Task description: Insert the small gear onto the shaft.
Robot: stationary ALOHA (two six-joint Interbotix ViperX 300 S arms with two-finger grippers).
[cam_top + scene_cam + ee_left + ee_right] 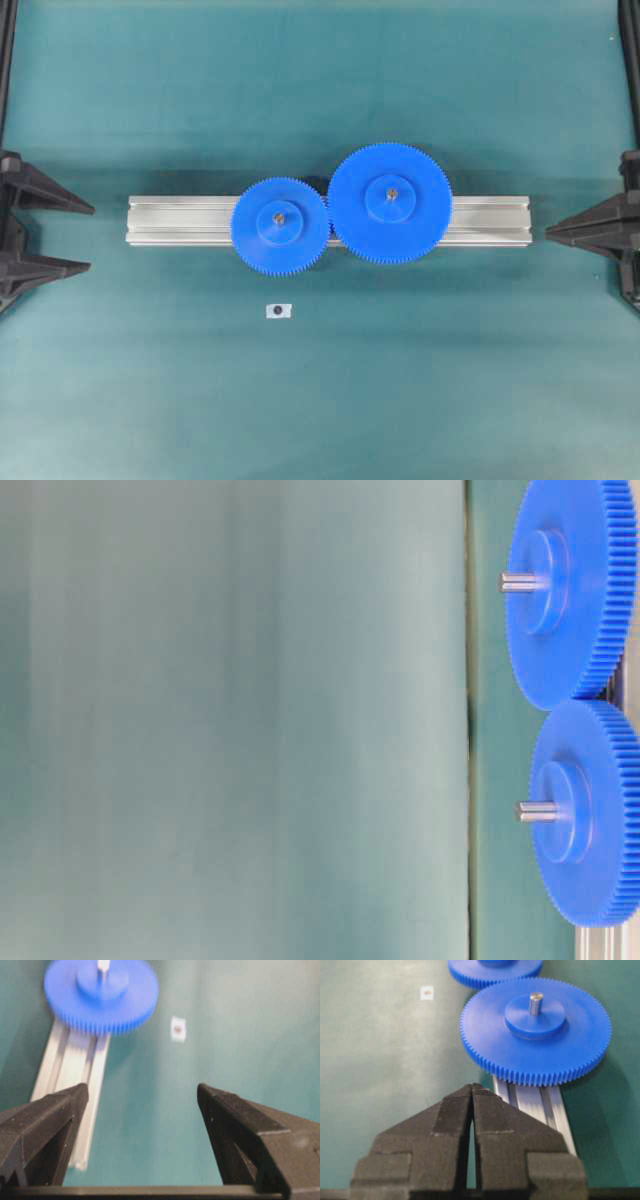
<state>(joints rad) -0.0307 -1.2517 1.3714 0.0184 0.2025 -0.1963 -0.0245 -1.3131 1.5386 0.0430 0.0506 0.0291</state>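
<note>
The small gear (280, 222) sits on its shaft (279, 216) atop the aluminium rail (180, 220), teeth meshing with the larger gear (390, 203). Teal cloth (320, 400) covers the table; a small white tag (278, 311) lies nearby, unreadable. Left gripper (142, 1095) spread wide; right gripper (472, 1089) pressed together, empty

The small gear (101, 995) is blurred and cropped at the top; the tag's (178, 1028) mark is unreadable.

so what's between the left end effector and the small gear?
Left wrist view: past the open left end effector, a bare stretch of aluminium rail and green mat leads to the small gear. Nothing else lies between.
</note>
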